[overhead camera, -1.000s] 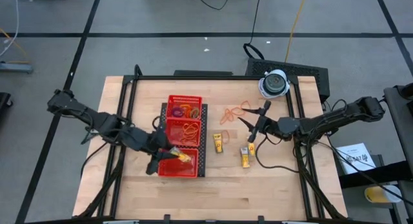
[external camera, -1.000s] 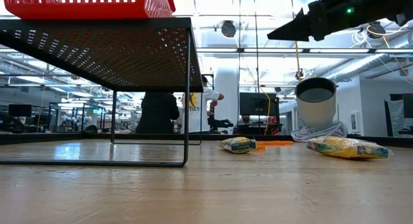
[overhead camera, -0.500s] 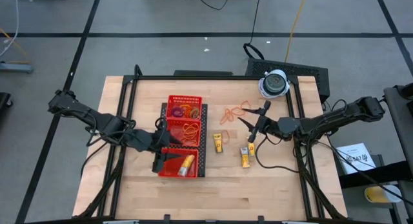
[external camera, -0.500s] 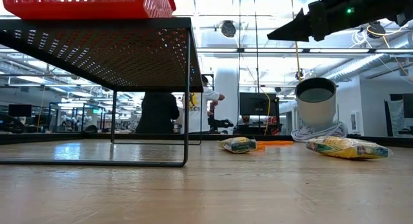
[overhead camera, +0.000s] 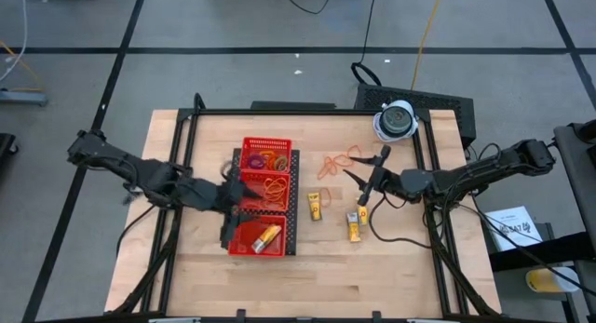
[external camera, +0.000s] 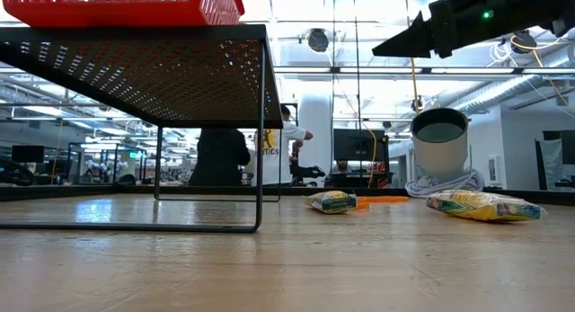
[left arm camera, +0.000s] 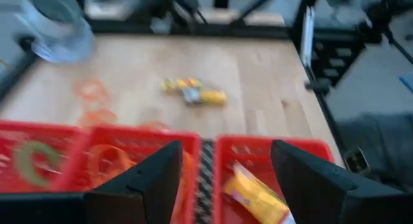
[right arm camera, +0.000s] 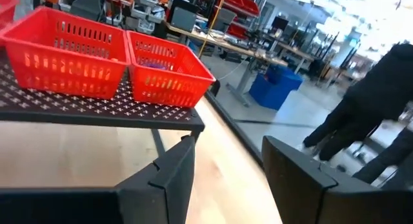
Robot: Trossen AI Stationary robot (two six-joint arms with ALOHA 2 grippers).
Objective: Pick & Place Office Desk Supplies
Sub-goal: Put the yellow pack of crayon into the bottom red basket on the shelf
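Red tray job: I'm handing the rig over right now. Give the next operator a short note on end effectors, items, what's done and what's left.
Left end effector: open, empty, above the red tray.
Right end effector: open, empty, above the table between the loose items.
Done: one yellow packet lies in the tray's near compartment; orange bands in the middle; coloured rings in the far one.
Left: three yellow packets and orange rubber bands on the table.
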